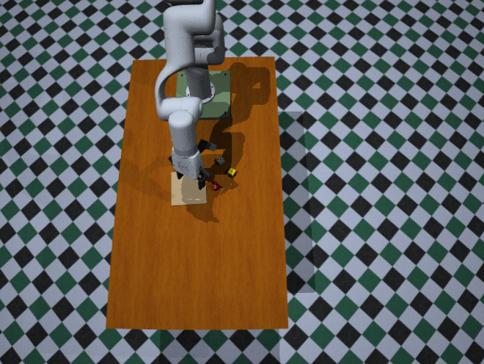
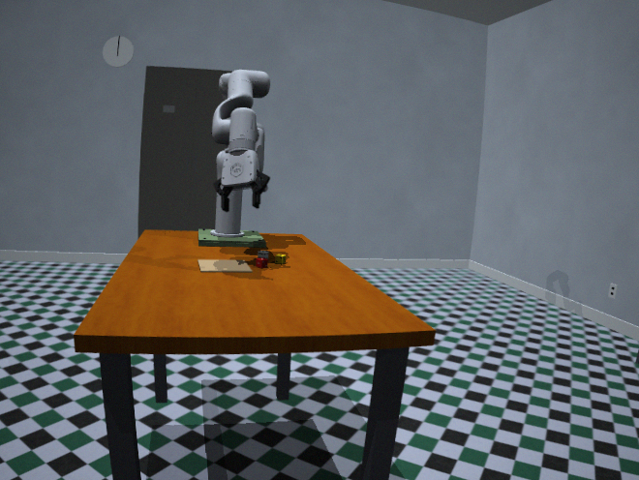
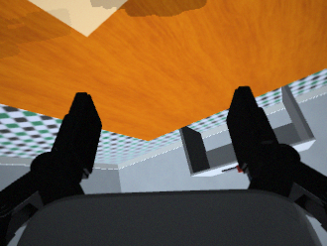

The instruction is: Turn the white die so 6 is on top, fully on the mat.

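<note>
The white die (image 1: 219, 160) (image 2: 263, 254) lies in shadow on the table, off the mat, to the right of the mat's back edge in the top view. Its top shows several dark pips, too small to count surely. The tan mat (image 1: 179, 197) (image 2: 214, 266) (image 3: 85, 20) lies flat. The red die (image 1: 215, 186) (image 2: 260, 263) sits just right of the mat, and the yellow die (image 1: 232, 172) (image 2: 280, 258) stands farther right. My gripper (image 1: 190, 182) (image 2: 241, 207) (image 3: 163, 105) is open and empty, high above the table near the mat. No die shows in the wrist view.
The green base plate (image 1: 218, 110) (image 2: 206, 241) of the arm stands at the back of the wooden table (image 1: 195, 274) (image 2: 248, 310) (image 3: 163, 64). The three dice stand close together with small gaps. The arm's shadow falls over the dice and part of the mat.
</note>
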### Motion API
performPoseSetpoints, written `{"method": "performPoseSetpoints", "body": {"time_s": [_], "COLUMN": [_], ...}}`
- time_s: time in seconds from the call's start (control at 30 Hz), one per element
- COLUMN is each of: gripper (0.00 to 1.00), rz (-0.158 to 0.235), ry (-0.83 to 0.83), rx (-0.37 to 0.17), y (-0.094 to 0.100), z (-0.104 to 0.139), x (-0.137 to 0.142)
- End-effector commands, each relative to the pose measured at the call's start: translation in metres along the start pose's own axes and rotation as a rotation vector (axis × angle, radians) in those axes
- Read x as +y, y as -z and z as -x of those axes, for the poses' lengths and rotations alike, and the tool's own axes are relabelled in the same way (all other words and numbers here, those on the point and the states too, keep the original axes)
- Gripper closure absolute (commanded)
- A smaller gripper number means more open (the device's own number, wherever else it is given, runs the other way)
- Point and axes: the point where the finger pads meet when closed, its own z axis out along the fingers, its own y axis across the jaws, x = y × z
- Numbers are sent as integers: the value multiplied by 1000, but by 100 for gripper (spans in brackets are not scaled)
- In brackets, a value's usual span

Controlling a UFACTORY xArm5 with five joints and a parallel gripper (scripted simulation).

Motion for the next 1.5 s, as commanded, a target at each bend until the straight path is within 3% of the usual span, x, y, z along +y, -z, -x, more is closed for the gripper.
{"method": "performPoseSetpoints", "body": {"time_s": [0.0,0.13,0.2,0.23,0.4,0.5,1.23,1.47], "gripper": [0,0,0,0,0,0,0,0], "rz": [-33,-41,-64,-64,-90,-98,-100,-100], "ry": [139,175,301,302,474,533,548,548], "rx": [94,118,200,200,313,353,363,363], "y": [-1,-1,1,1,7,10,5,-38], "z": [-25,-31,-55,-55,-88,-99,-103,-116], "x": [11,13,19,19,24,25,24,16]}}
